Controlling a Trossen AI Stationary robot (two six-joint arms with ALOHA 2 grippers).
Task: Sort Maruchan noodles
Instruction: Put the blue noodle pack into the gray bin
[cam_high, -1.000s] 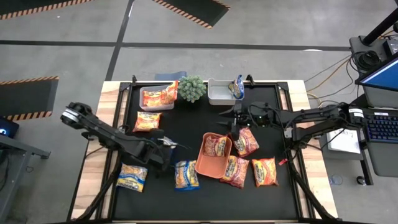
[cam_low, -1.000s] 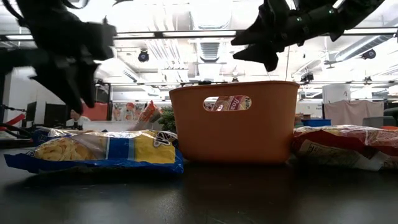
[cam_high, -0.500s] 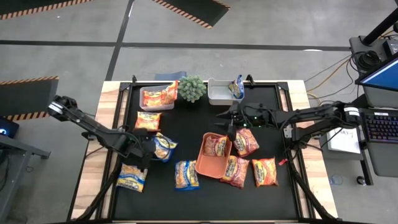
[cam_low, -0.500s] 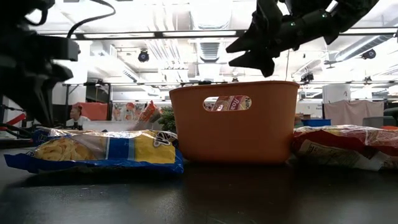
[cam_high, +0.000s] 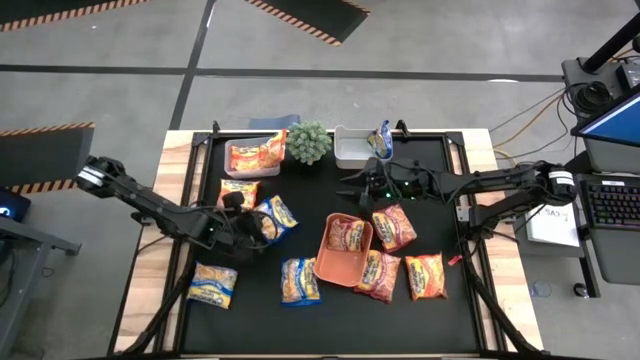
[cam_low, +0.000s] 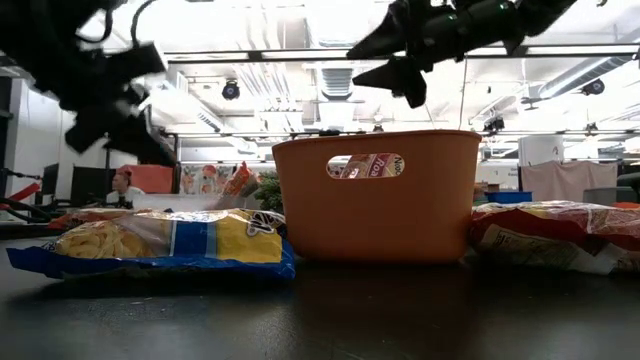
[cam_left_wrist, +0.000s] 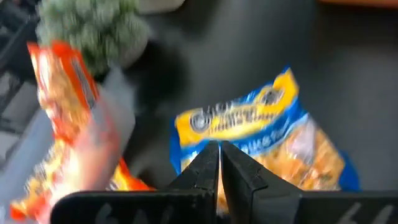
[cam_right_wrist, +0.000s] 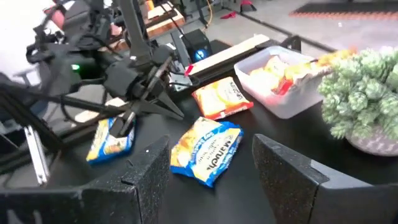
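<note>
Sorting half done: beside the orange tray (cam_high: 343, 248), which holds one red packet (cam_high: 347, 235), seven packets lie loose. My left gripper (cam_high: 252, 229) is shut near a yellow-blue packet (cam_high: 274, 218) left of it; my right gripper (cam_high: 352, 186) hovers open behind it.

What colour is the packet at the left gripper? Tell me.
Yellow and blue packet, clearest in the left wrist view.
</note>
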